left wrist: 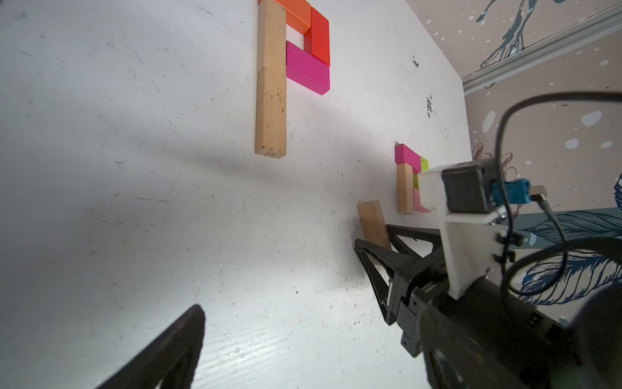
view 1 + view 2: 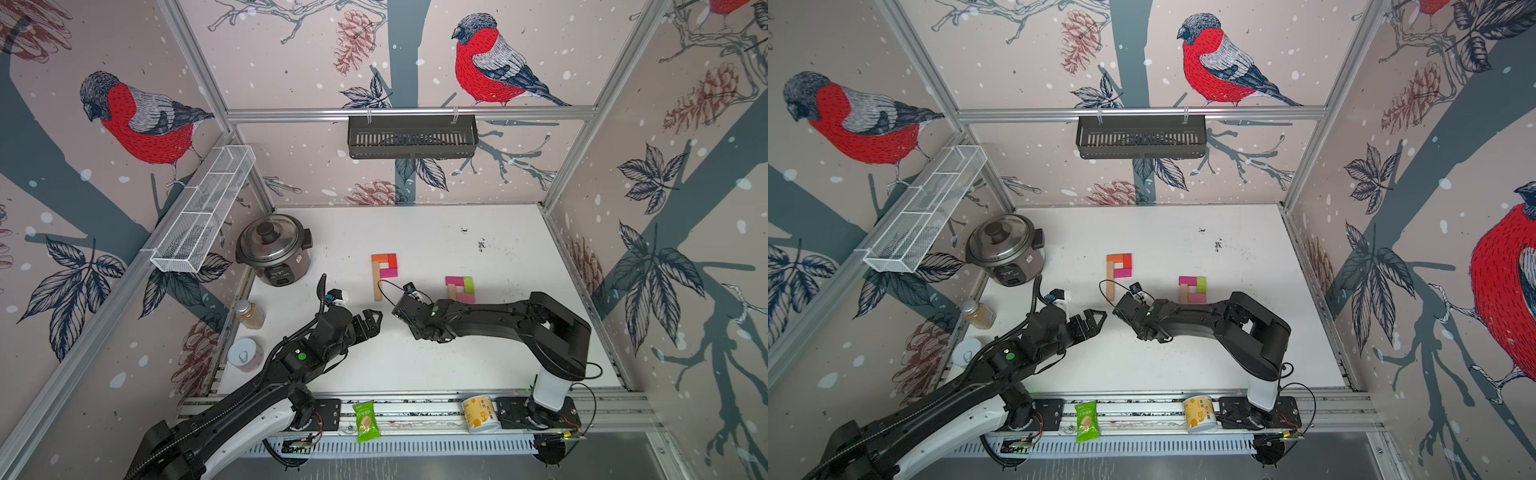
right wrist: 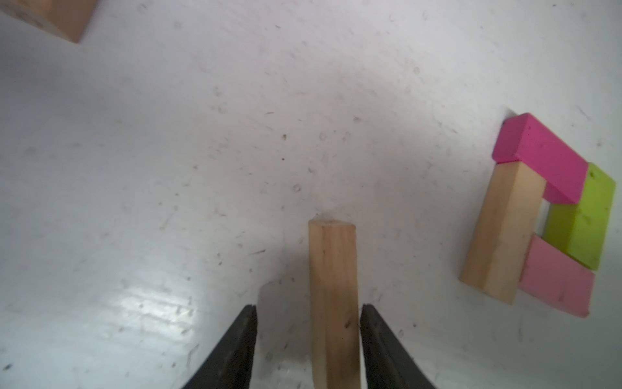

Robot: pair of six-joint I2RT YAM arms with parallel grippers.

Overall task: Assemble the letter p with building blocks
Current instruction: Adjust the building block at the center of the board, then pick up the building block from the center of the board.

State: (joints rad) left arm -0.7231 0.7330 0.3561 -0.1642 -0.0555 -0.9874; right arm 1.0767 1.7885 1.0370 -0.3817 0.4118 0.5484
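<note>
1. Block and jaws in the right wrist view: the right gripper [image 3: 308, 307] has its jaws spread, one on each long side of a plain tan block [image 3: 333, 286]. One jaw sits just beside the wood. The other shows a clear gap, so nothing is pinched. The block lies on the white table [image 3: 168, 168] and points straight ahead of the jaws. The half-made letter p [image 3: 505, 232] is off to the side of the closer jaw and a bit ahead, well apart from the block. To do this step well, the jaws should likely close flat on both long sides so the block does not twist.

2. In the left wrist view, the same block sits between the right jaws. The finished letter p [image 1: 271, 77] lies far ahead of them. Its stem is two tan blocks laid end to end. The half-made one has only one, so this block looks like the missing piece. It should go in a straight line with the short stem, touching the end beside the pink brick [image 3: 555, 279], and should not bump that brick.

3. In both top views, the right wrist hides the block. The left gripper [image 2: 376, 322] has its jaws spread wide and holds nothing. It points at the right gripper, near but not touching. It would do best to keep clear.
</note>
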